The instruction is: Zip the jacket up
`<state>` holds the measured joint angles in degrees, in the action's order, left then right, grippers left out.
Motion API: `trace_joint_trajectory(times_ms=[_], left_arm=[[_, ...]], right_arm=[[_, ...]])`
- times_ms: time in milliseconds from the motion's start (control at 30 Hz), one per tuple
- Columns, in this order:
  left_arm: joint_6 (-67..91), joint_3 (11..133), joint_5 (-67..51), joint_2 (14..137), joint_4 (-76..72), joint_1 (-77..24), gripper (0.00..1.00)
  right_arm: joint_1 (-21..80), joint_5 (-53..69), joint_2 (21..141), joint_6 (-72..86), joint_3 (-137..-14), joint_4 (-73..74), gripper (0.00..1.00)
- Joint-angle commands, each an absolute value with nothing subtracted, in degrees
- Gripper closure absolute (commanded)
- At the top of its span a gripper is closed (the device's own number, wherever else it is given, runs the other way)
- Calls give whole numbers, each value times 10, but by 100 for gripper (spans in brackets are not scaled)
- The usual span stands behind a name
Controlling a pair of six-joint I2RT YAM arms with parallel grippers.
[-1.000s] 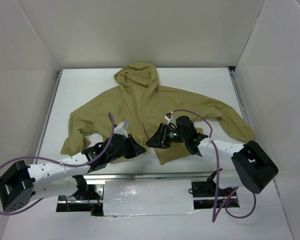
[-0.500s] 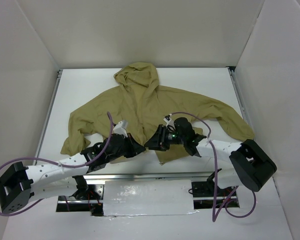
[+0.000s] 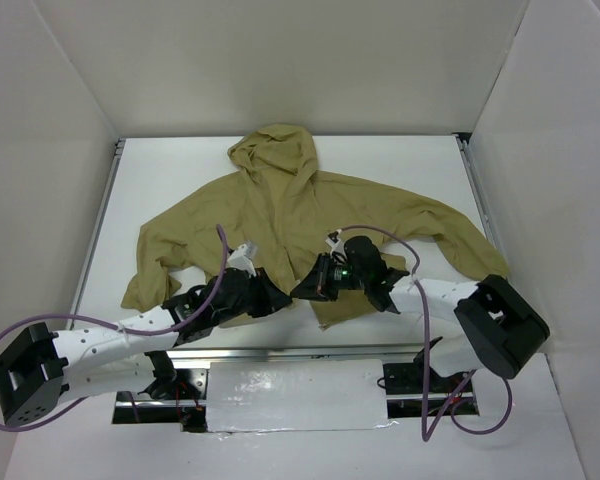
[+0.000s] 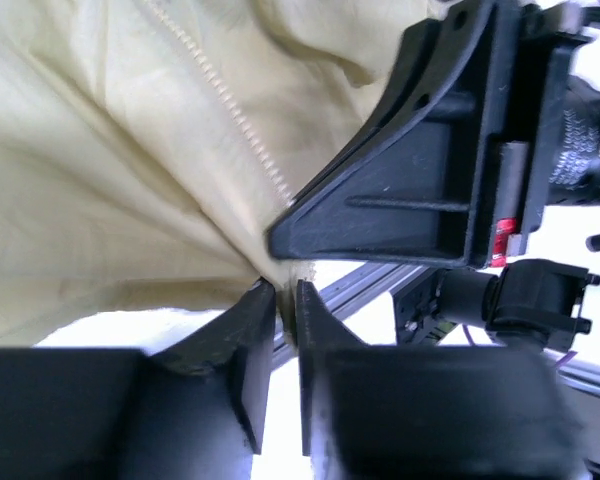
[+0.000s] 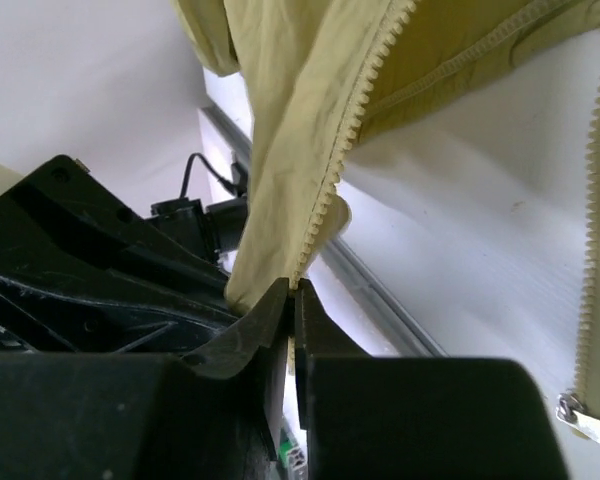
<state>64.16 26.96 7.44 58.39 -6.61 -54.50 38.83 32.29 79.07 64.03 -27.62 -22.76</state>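
The jacket lies unzipped on the desk, with its hem near the arms. The right gripper is clamped on one zipper edge. The left gripper is opening at the other bottom corner. Bring both ends together level, and keep the cloth slack.

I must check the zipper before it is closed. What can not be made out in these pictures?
Top view: the lower zipper end of the jacket, covered by the left gripper and right gripper.
Right wrist view: the zipper slider, cut off by the right edge.
Left wrist view: whether the left gripper really holds the hem; its own fingers hide the contact.
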Motion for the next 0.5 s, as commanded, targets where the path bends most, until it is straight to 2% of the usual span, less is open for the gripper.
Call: trace_joint_trajectory(times_ms=[0, 33, 67, 133, 167, 300, 467], left_arm=[[625, 284, 64, 588, -64, -546, 67], [625, 287, 63, 589, -58, -545, 63], [623, 293, 61, 590, -54, -546, 53], [620, 297, 53, 596, -43, -546, 46], [618, 301, 52, 598, -40, -545, 45], [616, 304, 49, 606, -40, -546, 50], [616, 301, 33, 612, -68, -547, 40]], right_arm=[[394, 286, 756, 583, -308, -171, 98], [394, 282, 748, 556, -313, -159, 98], [394, 278, 744, 544, -316, -140, 98], [393, 264, 728, 517, -315, -128, 98], [394, 261, 723, 512, -313, -123, 98], [394, 268, 717, 497, -319, -110, 97], [394, 293, 724, 502, -323, -120, 97]])
